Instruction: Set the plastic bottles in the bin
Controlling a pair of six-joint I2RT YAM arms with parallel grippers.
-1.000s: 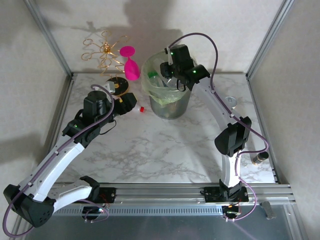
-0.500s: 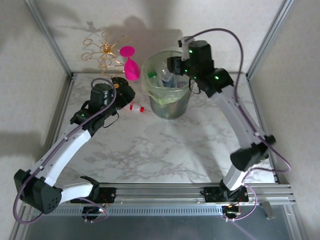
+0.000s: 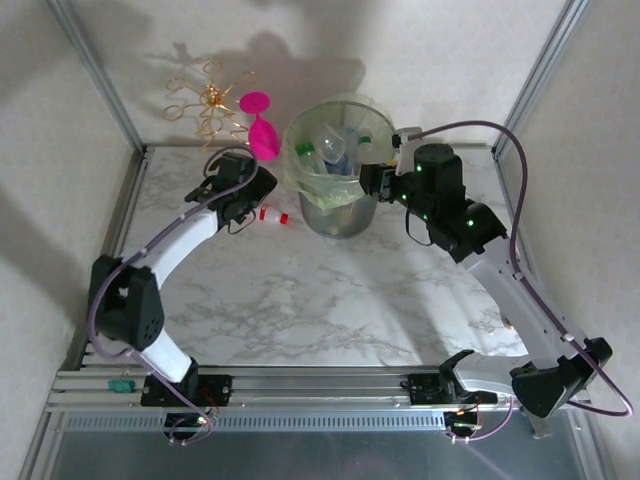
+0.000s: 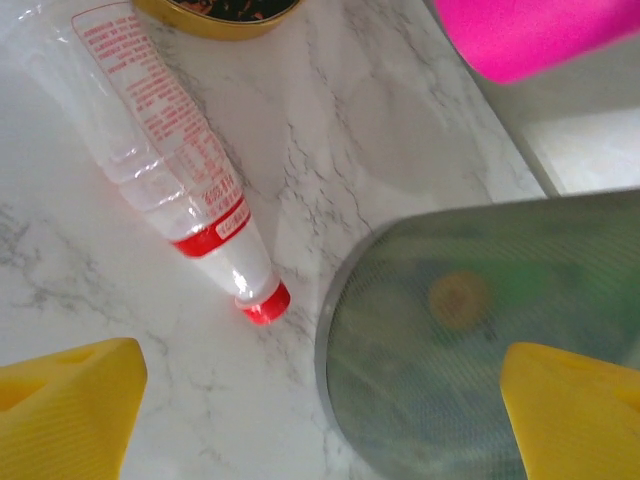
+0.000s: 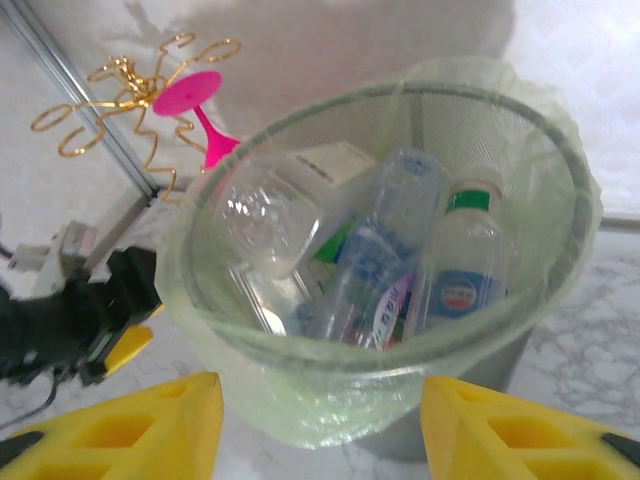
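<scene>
One clear plastic bottle (image 4: 165,140) with a red label and red cap (image 3: 272,214) lies on the marble table, its cap pointing at the bin. My left gripper (image 4: 320,420) hovers open just above it, beside the bin's left wall (image 4: 470,330); its yellow fingertips (image 4: 60,410) are spread wide with nothing between them. The bin (image 3: 335,185), lined with a pale green bag, holds several bottles (image 5: 375,250). My right gripper (image 5: 320,435) is open and empty, close to the bin's rim (image 5: 330,350); in the top view it (image 3: 372,180) sits at the bin's right side.
A pink goblet (image 3: 262,135) and a gold wire stand (image 3: 210,105) stand behind the left gripper at the back left. A gold-rimmed round thing (image 4: 215,8) lies just past the bottle's base. Metal frame posts (image 3: 100,80) border the table.
My right gripper has pulled back from over the bin to its right side, and its jaws have opened. My left arm reached toward the lying bottle, opening wider.
</scene>
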